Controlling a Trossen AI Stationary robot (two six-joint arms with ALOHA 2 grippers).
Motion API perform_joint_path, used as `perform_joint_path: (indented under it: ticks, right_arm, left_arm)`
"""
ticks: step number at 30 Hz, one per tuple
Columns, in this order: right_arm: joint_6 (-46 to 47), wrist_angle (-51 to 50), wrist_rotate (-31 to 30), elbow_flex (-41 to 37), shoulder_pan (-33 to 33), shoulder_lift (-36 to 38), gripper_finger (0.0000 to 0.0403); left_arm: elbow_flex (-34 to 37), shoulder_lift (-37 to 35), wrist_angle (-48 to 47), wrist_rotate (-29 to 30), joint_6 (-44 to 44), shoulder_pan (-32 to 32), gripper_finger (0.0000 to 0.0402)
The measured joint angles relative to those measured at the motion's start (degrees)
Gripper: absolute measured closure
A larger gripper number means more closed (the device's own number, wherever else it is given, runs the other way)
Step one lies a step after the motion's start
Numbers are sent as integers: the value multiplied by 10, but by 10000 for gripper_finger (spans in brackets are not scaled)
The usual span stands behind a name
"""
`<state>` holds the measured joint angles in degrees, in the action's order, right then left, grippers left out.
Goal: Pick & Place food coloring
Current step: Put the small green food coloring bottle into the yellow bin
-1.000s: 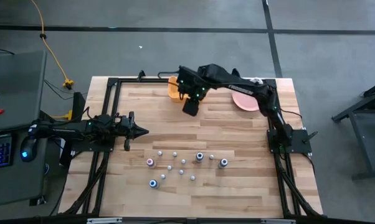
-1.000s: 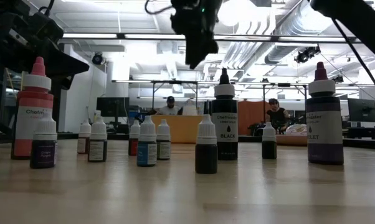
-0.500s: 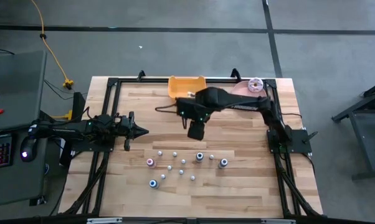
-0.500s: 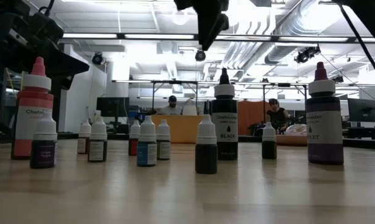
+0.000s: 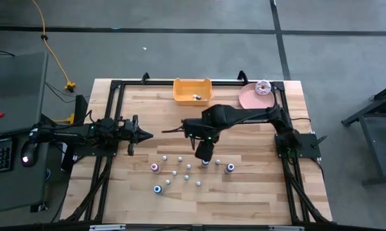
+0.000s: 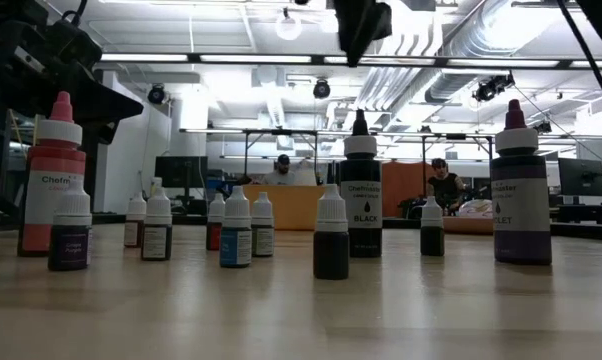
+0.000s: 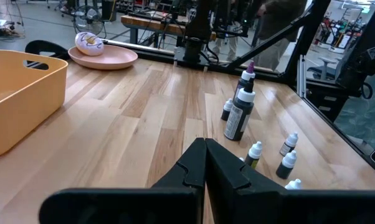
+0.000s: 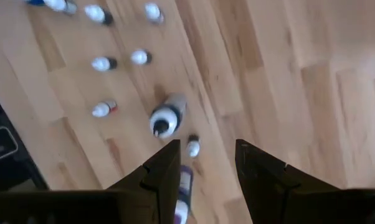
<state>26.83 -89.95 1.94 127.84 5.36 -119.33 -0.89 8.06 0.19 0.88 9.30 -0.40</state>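
Observation:
Several food coloring bottles (image 5: 188,168) stand upright on their bases on the wooden table's near half. In the low view they form a row, among them a pink-capped one (image 6: 53,180), a black one (image 6: 360,190) and a violet one (image 6: 521,190). One small bottle (image 5: 196,97) lies in the yellow bin (image 5: 180,91) at the far edge. My right gripper (image 5: 204,153) hangs open above the bottles, pointing down. Its wrist view shows the black bottle (image 8: 166,118) and a small one (image 8: 192,147) just beyond its fingers (image 8: 169,163). My left gripper (image 5: 148,135) waits shut at the table's left, clear of the bottles.
A pink plate with a donut (image 5: 256,95) sits at the far right, beside the yellow bin. A black frame (image 5: 116,86) runs along the table's edges. Bare wood lies between the bin and the bottles. People (image 6: 443,185) sit in the room behind the table.
My right gripper has swung from above the yellow bin toward the table's near edge and now hangs over the cluster of bottles. The bin, covered by the arm a second ago, shows fully. The bottles on the table have stayed put.

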Motion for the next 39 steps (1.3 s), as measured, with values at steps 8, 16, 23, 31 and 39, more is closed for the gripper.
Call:
perform_joint_path:
  ticks: [8,16,23,31,39]
  right_arm:
    - [63,49,-42,-201,33,136,261]
    - [93,232,8,-435,81,265,260]
    - [29,376,22,-569,115,320,260]
    - [-29,436,5,-595,109,309,261]
    - [-4,447,43,-564,80,257,260]
  left_arm:
    - [0,0,0,0,0,0,401]
    - [0,0,0,0,0,0,401]
    - [0,0,0,0,0,0,401]
    - [0,0,0,0,0,0,401]
    - [0,0,0,-1,0,0,401]
